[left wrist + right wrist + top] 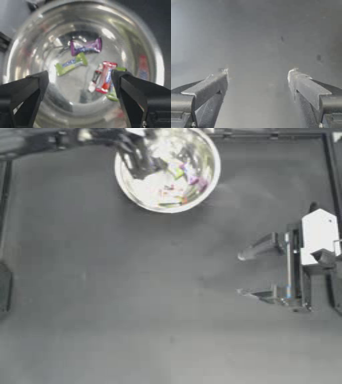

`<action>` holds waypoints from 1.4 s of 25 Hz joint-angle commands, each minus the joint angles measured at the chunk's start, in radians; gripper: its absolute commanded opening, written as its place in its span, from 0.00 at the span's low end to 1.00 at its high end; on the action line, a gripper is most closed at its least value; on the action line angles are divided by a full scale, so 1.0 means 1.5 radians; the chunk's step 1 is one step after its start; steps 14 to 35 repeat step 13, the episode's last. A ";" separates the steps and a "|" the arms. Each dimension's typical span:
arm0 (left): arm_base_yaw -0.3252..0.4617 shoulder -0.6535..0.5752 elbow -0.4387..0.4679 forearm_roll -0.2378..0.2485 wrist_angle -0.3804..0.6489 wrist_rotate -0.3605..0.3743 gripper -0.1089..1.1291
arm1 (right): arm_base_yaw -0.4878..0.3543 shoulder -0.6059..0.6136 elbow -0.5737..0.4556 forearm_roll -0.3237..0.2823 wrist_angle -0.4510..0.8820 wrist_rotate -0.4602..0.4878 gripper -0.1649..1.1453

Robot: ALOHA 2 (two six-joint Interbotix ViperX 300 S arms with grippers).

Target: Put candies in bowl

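Already the bowl [127, 180], rigid and slick, stands at the table's [133, 318] far edge under the left gripper [80, 77], jaws spread and empty. Right gripper [248, 273] waits at the right side, jaws spread. Inside lie the candies [85, 46], likely light and crinkly, best pinched across the middle.

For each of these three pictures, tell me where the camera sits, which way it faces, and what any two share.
Top view: above the table, looking straight down; left gripper over the bowl, right gripper at the right.
Left wrist view: looks into the bowl at the candies between its open jaws.
Right wrist view: faces bare table between its open jaws.
Top and left wrist share bowl and candies.
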 commanded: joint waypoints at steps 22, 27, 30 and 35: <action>-0.132 -0.289 0.200 -0.046 -0.071 -0.004 0.92 | -0.016 -0.009 -0.015 -0.029 -0.004 0.001 0.89; -0.132 -0.289 0.200 -0.046 -0.071 -0.004 0.92 | -0.016 -0.009 -0.015 -0.029 -0.004 0.001 0.89; -0.132 -0.289 0.200 -0.046 -0.071 -0.004 0.92 | -0.016 -0.009 -0.015 -0.029 -0.004 0.001 0.89; -0.132 -0.289 0.200 -0.046 -0.071 -0.004 0.92 | -0.016 -0.009 -0.015 -0.029 -0.004 0.001 0.89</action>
